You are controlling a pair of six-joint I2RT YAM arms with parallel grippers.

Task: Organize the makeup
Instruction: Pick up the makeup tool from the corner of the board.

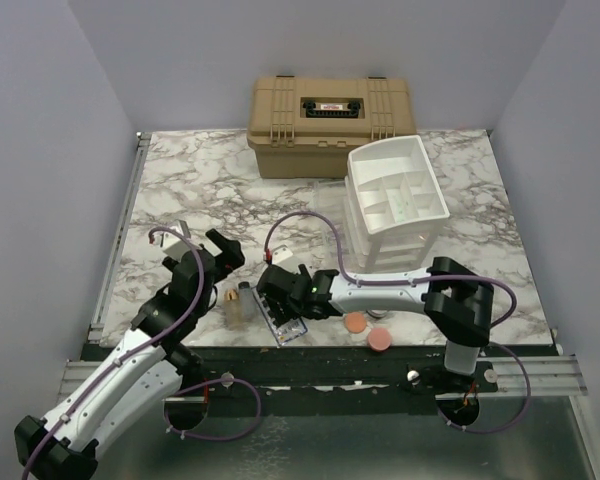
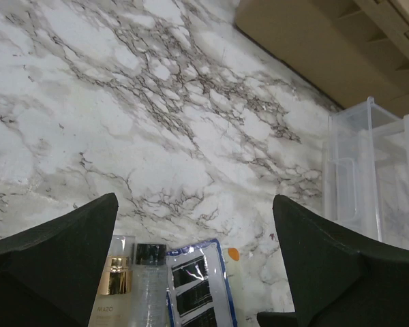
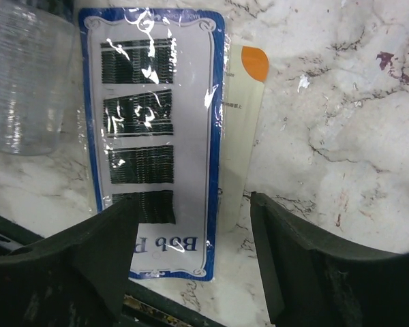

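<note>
A flat card of dark hairpins with a blue border (image 3: 150, 136) lies on the marble, also seen in the top view (image 1: 292, 328) and the left wrist view (image 2: 198, 286). My right gripper (image 3: 194, 204) hangs open just over the card's near end, and its left finger covers a corner. Left of the card lie a clear bottle with a black cap (image 2: 148, 286) and a bottle with a gold cap (image 2: 112, 283). My left gripper (image 2: 194, 201) is open above the bottles and holds nothing. An orange disc (image 1: 355, 322) and a pink disc (image 1: 380, 340) lie by the table's front edge.
The white tiered organizer (image 1: 395, 200) stands at the back right, its clear walls also in the left wrist view (image 2: 368, 177). The tan hard case (image 1: 315, 110) sits shut behind it. The right forearm (image 1: 380, 292) stretches low across the front of the table.
</note>
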